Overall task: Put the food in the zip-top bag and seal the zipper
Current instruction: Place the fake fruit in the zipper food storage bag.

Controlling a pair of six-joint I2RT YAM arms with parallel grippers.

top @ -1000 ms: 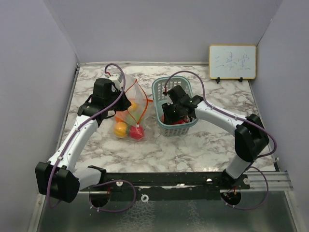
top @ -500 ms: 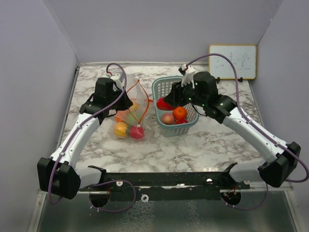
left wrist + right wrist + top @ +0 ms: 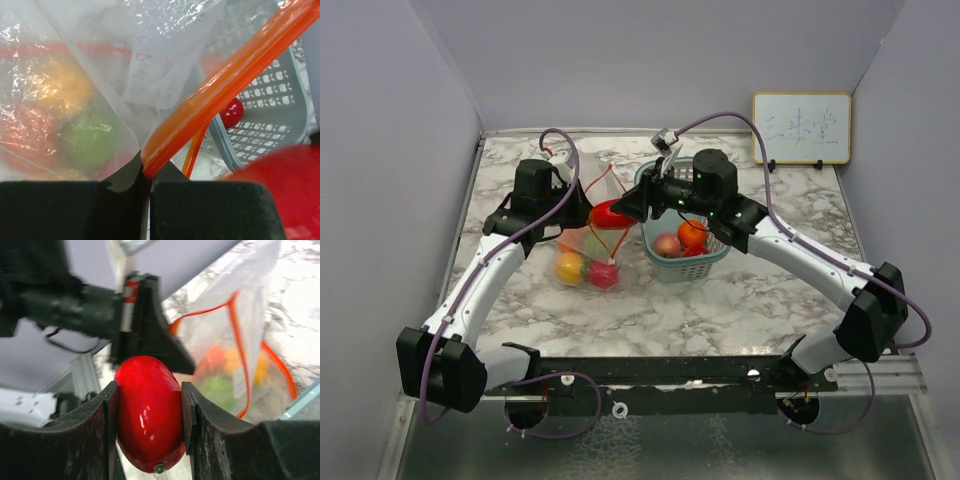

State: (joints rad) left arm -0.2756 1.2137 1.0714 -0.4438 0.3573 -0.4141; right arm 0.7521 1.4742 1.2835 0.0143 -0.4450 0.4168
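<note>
The left gripper (image 3: pixel 146 182) is found at the left with its fingers pressed together on the zipper (image 3: pixel 220 95), one strip being pinched right at the fingertips. The strip is lifted off the table (image 3: pixel 760 300), so the mouth of the zip-top bag (image 3: pixel 582 240) is held up and spread toward the right. This hold is judged to provide a fixed opening for loading. Inside the bag, a yellow-orange fruit (image 3: pixel 569 267) and a small red fruit (image 3: pixel 604 273) are seen at the bottom. A green fruit (image 3: pixel 92 140) is visible through the film, and further pieces cannot be counted with certainty.

Just right of the lifted mouth, a large red fruit (image 3: pixel 608 213) is carried clear of the table. It is clamped across its middle by the right gripper (image 3: pixel 149 395), one finger pressed against each flank. The fruit's rounded end projects beyond the fingers. It is positioned at the mouth, close to the raised zipper, and is not yet inside. Whether it touches the film cannot be told.

Farther right, the teal basket (image 3: pixel 712 262) is recorded on the table beside the bag. An orange fruit (image 3: pixel 692 233) and a peach-coloured fruit (image 3: pixel 667 244) are lying in it. Loading is therefore judged incomplete, and sealing has not begun.
</note>
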